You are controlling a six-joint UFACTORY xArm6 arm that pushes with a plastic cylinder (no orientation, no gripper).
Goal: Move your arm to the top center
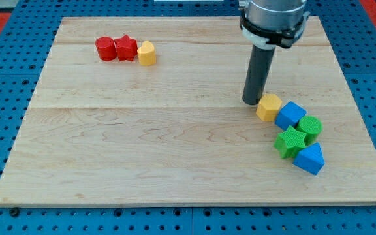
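My tip [252, 102] rests on the wooden board [142, 143] right of centre, touching or nearly touching the upper left side of a yellow hexagonal block [269, 107]. To that block's lower right lie a blue cube [290, 115], a green round block [310, 126], a green star block [290, 142] and a blue triangular block [309, 158], packed together. At the upper left stand a red cylinder [105, 48], a red star block [126, 48] and a yellow rounded block [147, 53] in a row.
The board lies on a blue pegboard table [5, 98]. The arm's grey body [273, 19] hangs over the board's top edge at the right.
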